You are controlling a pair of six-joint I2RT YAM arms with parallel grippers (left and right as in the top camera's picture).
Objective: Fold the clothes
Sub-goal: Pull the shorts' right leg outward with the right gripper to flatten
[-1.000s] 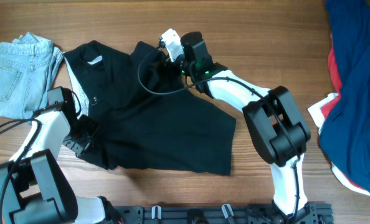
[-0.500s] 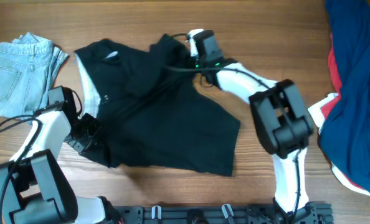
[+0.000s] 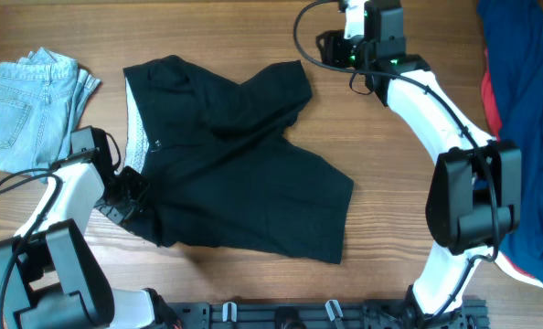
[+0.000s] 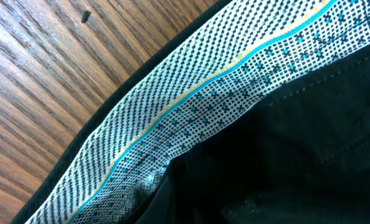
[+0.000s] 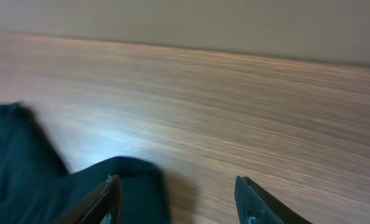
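Black clothes lie spread; right jaws apart, empty; left jaws: cannot tell.

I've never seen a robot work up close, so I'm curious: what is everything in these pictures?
black garment: one, black, spread mid-table, patterned white lining showing at left.
jeans: one, light blue, far left corner.
pile of clothes: one, navy and red, right edge.
table: one, brown wood, under everything.
left hand: one, black, at the garment's left edge.
right hand: one, black, open and empty, over the far table.
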